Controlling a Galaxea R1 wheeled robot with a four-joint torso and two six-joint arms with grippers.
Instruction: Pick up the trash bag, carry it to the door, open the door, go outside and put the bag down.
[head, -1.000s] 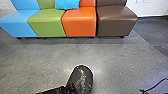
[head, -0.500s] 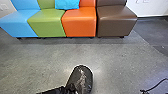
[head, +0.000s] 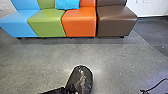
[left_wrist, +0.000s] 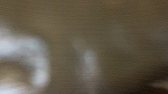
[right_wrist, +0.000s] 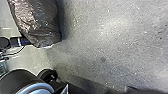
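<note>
Dark trash bag over grey floor, row of coloured seats ahead

A row of padded, leather-like seats spans the space in front: a light-blue seat (head: 18, 21), a green seat (head: 47, 21), an orange seat (head: 79, 22) and a brown seat (head: 116, 22), all on a speckled grey floor (head: 120, 60). A bright turquoise cushion (head: 67, 4) rests at the backs of the green and orange ones. Beyond the brown seat lies a darker stretch of floor (head: 155, 30); nearer, on the same side, a thin black cable (head: 157, 83) curves into view.

The robot's black left arm (head: 53, 91) reaches in low and close, meeting a glossy black rounded shape (head: 83, 77) with crinkled pale glints, probably part of the bag. The right wrist view looks onto floor, with the shiny, wrinkled dark plastic trash bag (right_wrist: 41, 22) near a small black wheel (right_wrist: 47, 74); whether the bag touches the floor is unclear. I cannot tell whether the left jaws or the right jaws are apart, together or clamped.

Compared with half a second ago, the seats match, while the arm's visible edge and the glints have shifted slightly
</note>
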